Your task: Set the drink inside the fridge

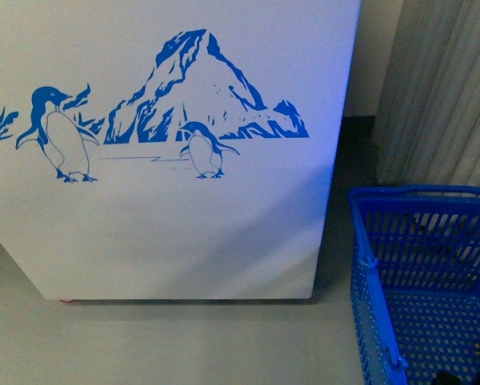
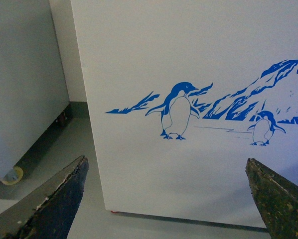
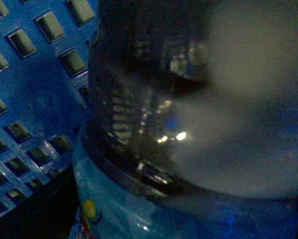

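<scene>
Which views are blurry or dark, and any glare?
Right wrist view: dim, out of focus, the bottle too close, small glare spots on it, basket mesh sharper. Front view: bluish cast, fridge picture sharp. Left wrist view: clear, evenly lit.

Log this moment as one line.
left gripper: open, empty, facing chest freezer | right wrist view: bottle close up inside blue basket, grip unreadable | lid: out of view

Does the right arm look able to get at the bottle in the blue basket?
Probably yes: the bottle fills its wrist view inside the basket, with nothing seen in between, though its fingers are not clearly visible.
</scene>
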